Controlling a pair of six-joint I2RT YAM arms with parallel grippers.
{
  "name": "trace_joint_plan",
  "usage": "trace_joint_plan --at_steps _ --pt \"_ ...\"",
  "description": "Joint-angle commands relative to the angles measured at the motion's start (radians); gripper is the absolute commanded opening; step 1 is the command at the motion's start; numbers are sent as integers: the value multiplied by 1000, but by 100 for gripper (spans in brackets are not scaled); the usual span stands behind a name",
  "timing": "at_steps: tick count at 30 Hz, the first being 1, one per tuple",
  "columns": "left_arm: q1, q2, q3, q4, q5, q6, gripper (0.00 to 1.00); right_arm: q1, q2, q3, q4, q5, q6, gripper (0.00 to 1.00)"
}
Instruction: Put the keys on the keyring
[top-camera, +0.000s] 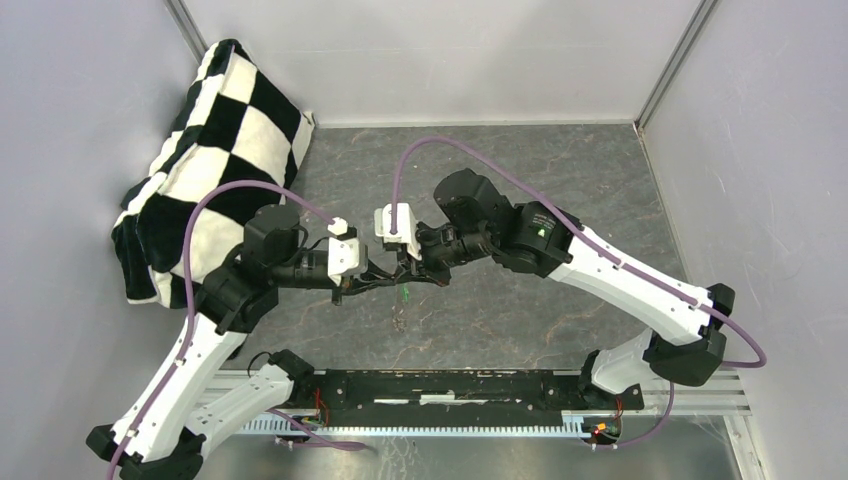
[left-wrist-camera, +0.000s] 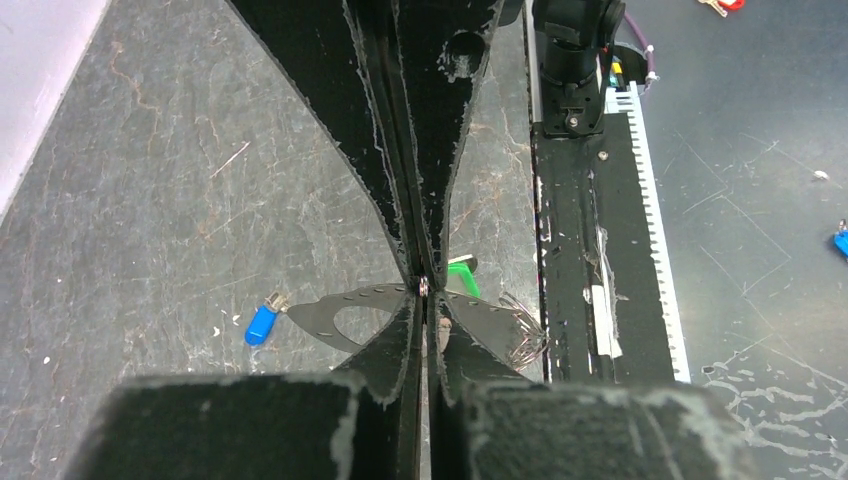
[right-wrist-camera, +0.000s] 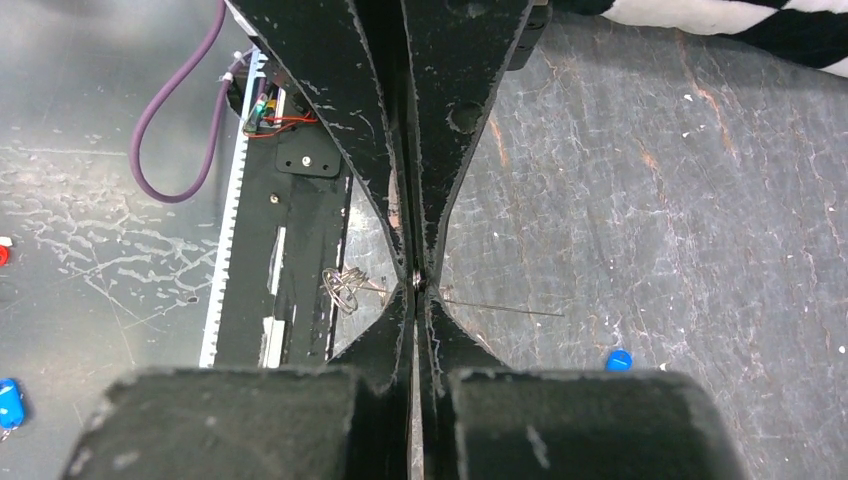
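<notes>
My left gripper (top-camera: 388, 279) and right gripper (top-camera: 408, 275) meet tip to tip above the middle of the table, both shut. Between them they pinch the keyring, a thin beaded grey loop (left-wrist-camera: 365, 293), seen edge-on as a fine line in the right wrist view (right-wrist-camera: 500, 308). A bundle of thin wire loops (left-wrist-camera: 520, 335) sits at one end of it. The green key (top-camera: 404, 293) lies on the table far below the tips and shows beside the left gripper (left-wrist-camera: 424, 300) as well (left-wrist-camera: 462, 275). The blue key (left-wrist-camera: 262, 322) lies on the table, apart, also in the right wrist view (right-wrist-camera: 619, 359).
A black-and-white checkered cloth (top-camera: 215, 150) is heaped in the back left corner. The black mounting rail (top-camera: 450, 390) runs along the near edge. Grey walls close the table on three sides. Purple cables (top-camera: 440, 145) arch over both arms.
</notes>
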Motion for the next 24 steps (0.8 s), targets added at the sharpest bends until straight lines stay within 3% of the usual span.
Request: trace_joint_plan --at_steps 1,2,6,8,11,18,24 --pt "-4 -1 39 -13 36 84 2 11 8 59 26 17 -9 0" --pt "-3 0 41 -18 33 89 2 11 4 56 35 20 -5 1" --pt "-4 -7 42 -9 34 78 2 8 -79 -27 156 101 57 31" --pt "-4 -25 25 71 21 9 2 -4 -167 -132 278 131 106 44" --pt "-3 -76 -24 227 7 -121 2 -51 -319 -322 488 115 217 54" --pt "-3 -95 -44 402 38 -301 2 -127 -436 -536 715 13 381 57" --pt "-4 -92 -48 444 75 -341 2 -158 -419 -566 894 -129 457 58"
